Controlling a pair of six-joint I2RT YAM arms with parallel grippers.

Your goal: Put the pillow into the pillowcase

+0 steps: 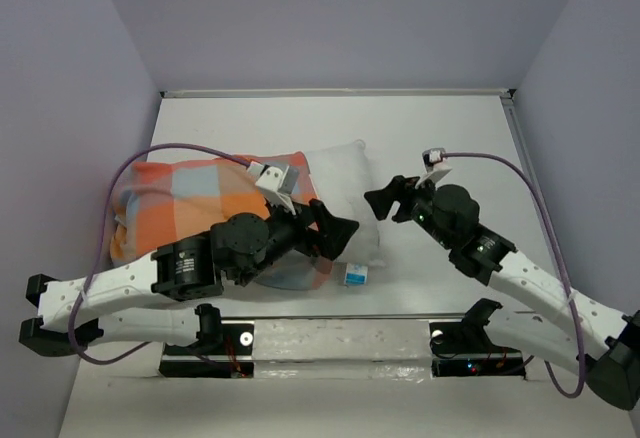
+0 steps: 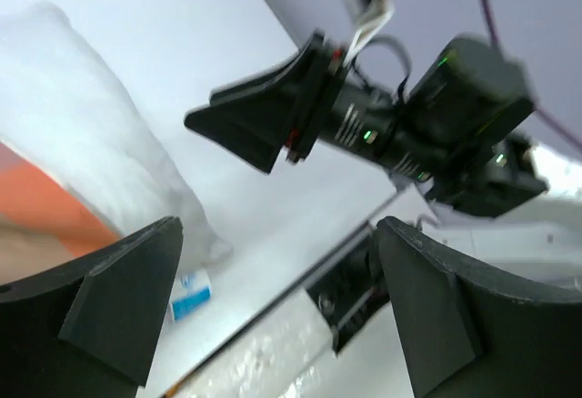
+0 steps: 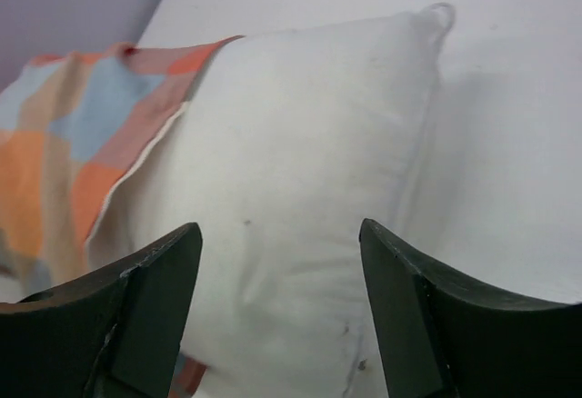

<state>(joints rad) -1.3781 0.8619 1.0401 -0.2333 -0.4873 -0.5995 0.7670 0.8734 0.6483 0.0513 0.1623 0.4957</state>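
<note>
The white pillow [image 1: 340,173] lies partly inside the checked pillowcase [image 1: 175,203], and its right end sticks out. Its blue-and-white tag [image 1: 356,275] lies at the near right corner. My left gripper [image 1: 343,238] is open and empty, hovering over the pillow's near right part. My right gripper [image 1: 385,199] is open and empty, just right of the pillow's exposed end and facing it. The right wrist view shows the pillow [image 3: 300,144] between the open right gripper [image 3: 280,243], with the pillowcase [image 3: 82,134] behind it. The left wrist view shows the open left gripper [image 2: 277,275], the pillow [image 2: 82,134], the tag [image 2: 191,293] and the right gripper [image 2: 245,125].
Lilac walls close the table [image 1: 450,138] on the left, right and far sides. A shiny metal strip [image 1: 340,338] runs along the near edge between the arm bases. Purple cables [image 1: 520,173] loop over both arms.
</note>
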